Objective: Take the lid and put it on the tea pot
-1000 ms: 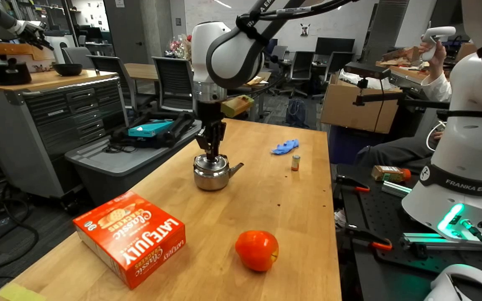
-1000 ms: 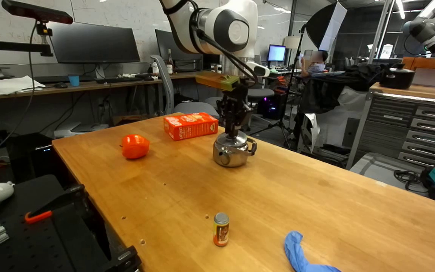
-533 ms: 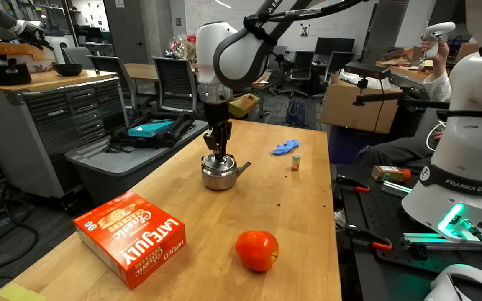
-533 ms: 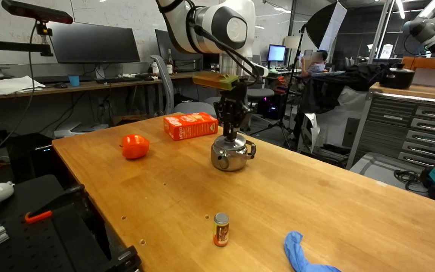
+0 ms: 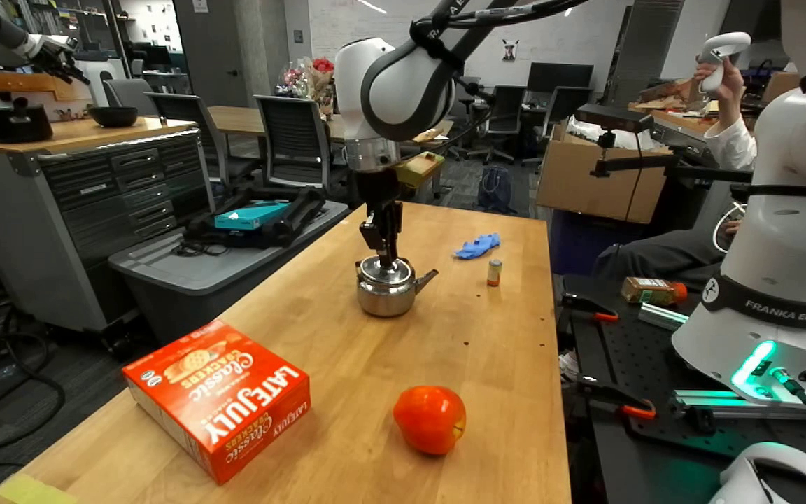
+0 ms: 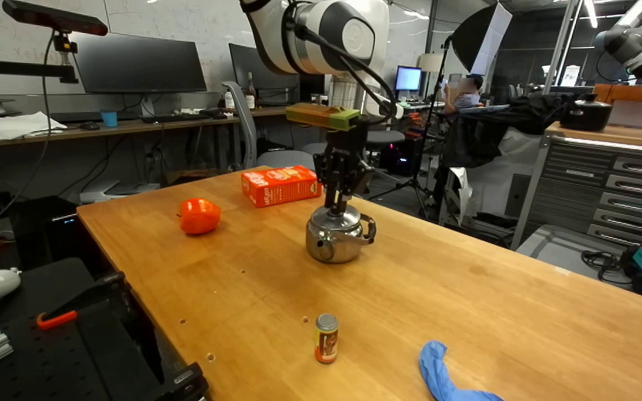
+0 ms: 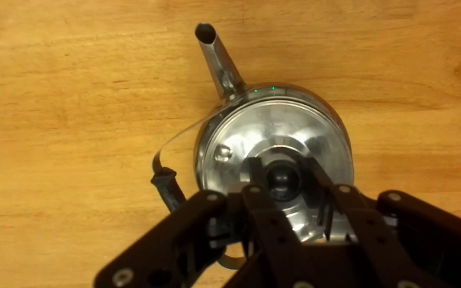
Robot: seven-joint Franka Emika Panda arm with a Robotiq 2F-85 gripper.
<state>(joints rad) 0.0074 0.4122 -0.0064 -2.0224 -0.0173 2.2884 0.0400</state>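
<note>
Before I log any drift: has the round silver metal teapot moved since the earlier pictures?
Yes; the teapot moved toward the unmoved grey-topped cylindrical container in both exterior views.

Tbl [image 5: 508, 378], 1 ea | pot [image 5: 383, 302] | lid [image 7: 270, 126] | bx [image 5: 222, 399] | jar [image 6: 326, 338] | fruit [image 5: 429, 420] | glv [image 5: 478, 247]

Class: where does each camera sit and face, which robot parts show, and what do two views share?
An exterior view: by the cracker box, facing along the table; arm, hand, base.
An exterior view: by the blue glove, facing the cracker box; arm, hand.
Wrist view: above the tea pot, facing down; hand only.
Both exterior views: tea pot, blue glove, cracker box.
</note>
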